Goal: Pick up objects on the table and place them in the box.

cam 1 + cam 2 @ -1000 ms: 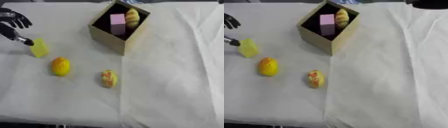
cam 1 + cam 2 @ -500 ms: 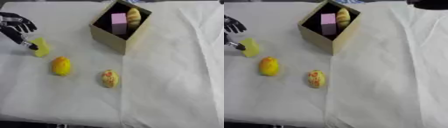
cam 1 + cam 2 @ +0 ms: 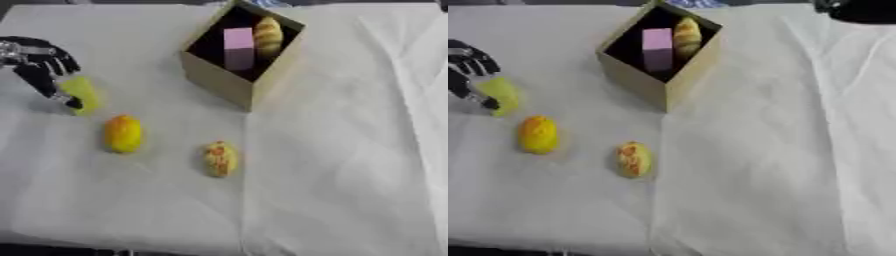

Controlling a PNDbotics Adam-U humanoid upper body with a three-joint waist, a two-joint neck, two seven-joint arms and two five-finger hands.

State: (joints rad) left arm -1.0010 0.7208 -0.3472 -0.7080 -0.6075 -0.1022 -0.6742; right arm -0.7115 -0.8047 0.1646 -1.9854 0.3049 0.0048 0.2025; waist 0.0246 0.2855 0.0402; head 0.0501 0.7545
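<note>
A tan cardboard box (image 3: 220,80) stands at the top centre, turned at an angle. Inside it are a pink block (image 3: 238,47) and a yellow-brown oblong thing (image 3: 268,34). My left hand (image 3: 37,60) is at the far left, open, right beside a yellow-green block (image 3: 83,91) on the cloth. Its thumb runs down the block's left side and its fingers reach over the top. An orange-yellow fruit (image 3: 123,133) and a yellow-and-red fruit (image 3: 220,158) lie further forward. A dark part of my right hand (image 3: 857,9) shows at the top right corner.
A white cloth (image 3: 350,150) with creases covers the table. Its right half holds nothing. The table's front edge runs along the bottom of the views.
My left hand has moved right and down against the yellow-green block. The box and both fruits have stayed where they were.
</note>
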